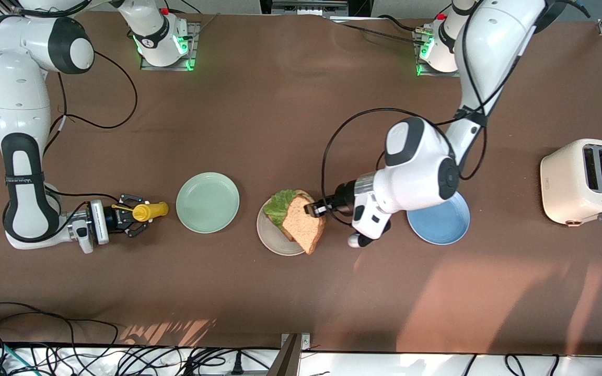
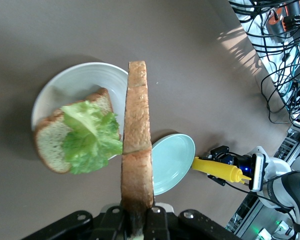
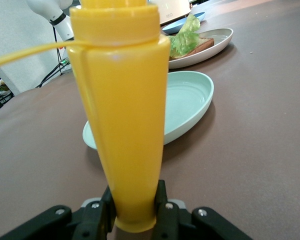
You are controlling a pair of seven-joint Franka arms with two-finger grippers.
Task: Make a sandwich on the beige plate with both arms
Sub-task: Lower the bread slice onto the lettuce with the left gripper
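The sandwich (image 1: 293, 219) sits unfinished on the beige plate (image 1: 275, 243), mid-table toward the front edge. Your left gripper (image 1: 312, 209) clamps the top bread slice (image 2: 137, 150) on edge over the lettuce (image 2: 90, 137), ready to lay flat. Your right gripper (image 1: 135, 213) grasps a yellow bottle (image 3: 122, 115), waiting beside the mint green plate (image 1: 207, 202).

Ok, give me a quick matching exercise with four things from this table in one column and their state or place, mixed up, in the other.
Things:
1. bread slice
2. lettuce
3. yellow bottle
4. toaster

States:
A. held in the right gripper
B. standing at the left arm's end of the table
C. held on edge by the left gripper over the beige plate
D. lying on the bottom slice on the beige plate

Pairs: 1-C, 2-D, 3-A, 4-B
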